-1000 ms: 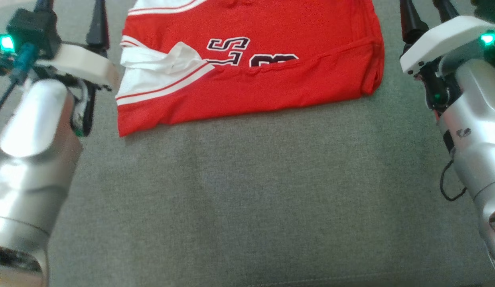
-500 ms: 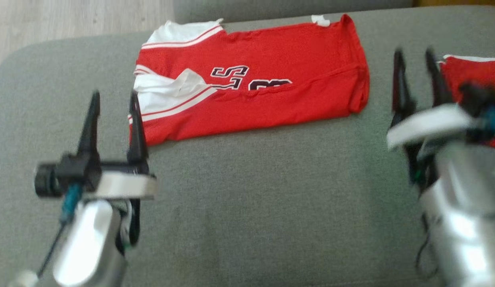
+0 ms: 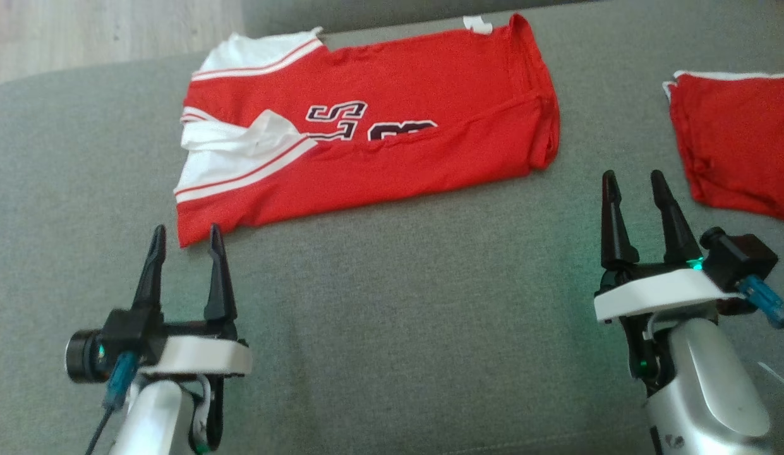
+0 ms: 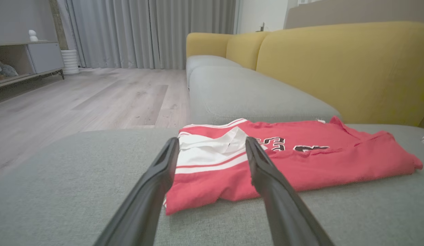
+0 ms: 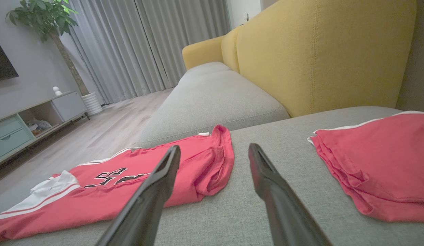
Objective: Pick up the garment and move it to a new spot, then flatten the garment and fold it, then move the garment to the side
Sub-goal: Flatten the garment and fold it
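Pointing forward over the grey seat cushion, the left claw and the right claw both stand spread, fingers apart and pinching nothing. The folded red garment lies flat just ahead of the left claw. Its near corner sits right by that claw's fingertips, and I cannot tell whether they touch. Its white-striped end lies ahead between the two fingers in the left wrist view. From the right claw, the garment's doubled-over edge is ahead and to the left, apart from the tips. A second red piece lies ahead and to the right of that claw, near but not touching. Between the two claws is bare cushion — open room. Beyond the garment rises a yellow backrest. To the left of the left claw the cushion's rounded edge drops to a pale wood floor — grey curtains hang further off.
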You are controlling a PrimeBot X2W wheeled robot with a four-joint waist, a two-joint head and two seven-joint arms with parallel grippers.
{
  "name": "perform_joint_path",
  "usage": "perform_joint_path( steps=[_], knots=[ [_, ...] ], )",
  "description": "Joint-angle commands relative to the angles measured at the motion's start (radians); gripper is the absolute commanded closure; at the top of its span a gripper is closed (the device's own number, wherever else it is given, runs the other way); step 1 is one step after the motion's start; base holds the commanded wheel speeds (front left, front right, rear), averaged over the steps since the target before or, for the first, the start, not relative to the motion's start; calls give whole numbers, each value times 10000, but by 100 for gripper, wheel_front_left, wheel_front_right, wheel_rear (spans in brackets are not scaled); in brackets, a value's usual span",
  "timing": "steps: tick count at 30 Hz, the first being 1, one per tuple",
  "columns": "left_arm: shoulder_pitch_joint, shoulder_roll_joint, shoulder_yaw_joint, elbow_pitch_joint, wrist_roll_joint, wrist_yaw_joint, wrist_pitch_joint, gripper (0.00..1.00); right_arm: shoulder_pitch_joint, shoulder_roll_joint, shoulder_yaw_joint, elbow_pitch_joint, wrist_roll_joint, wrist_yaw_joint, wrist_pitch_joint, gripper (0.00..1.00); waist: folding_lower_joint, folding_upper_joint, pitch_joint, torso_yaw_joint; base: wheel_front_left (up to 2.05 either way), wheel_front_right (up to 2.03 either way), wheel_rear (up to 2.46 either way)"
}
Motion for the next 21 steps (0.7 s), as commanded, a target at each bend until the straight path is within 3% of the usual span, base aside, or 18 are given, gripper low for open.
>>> perform_joint_path(
  steps=[1,4,18,21],
  knots=[
    [-611,129,370,-44,94,-88,-41,0,-293,67,203,-372,70,-9,-106,0,1,0,218,-67,0,0,0],
    [-1209,322,172,952,241,-316,156,0,-450,68,216,-540,139,-9,-106,0,1,0,560,-136,0,0,0],
    [-3855,801,574,4211,16,-250,692,0,-893,69,624,-277,948,-9,-106,0,1,0,1824,-590,0,0,0],
    [-4064,914,638,4840,20,-28,937,0,-964,69,697,-273,1061,-9,-106,0,1,0,1916,-667,0,0,0]
  ],
)
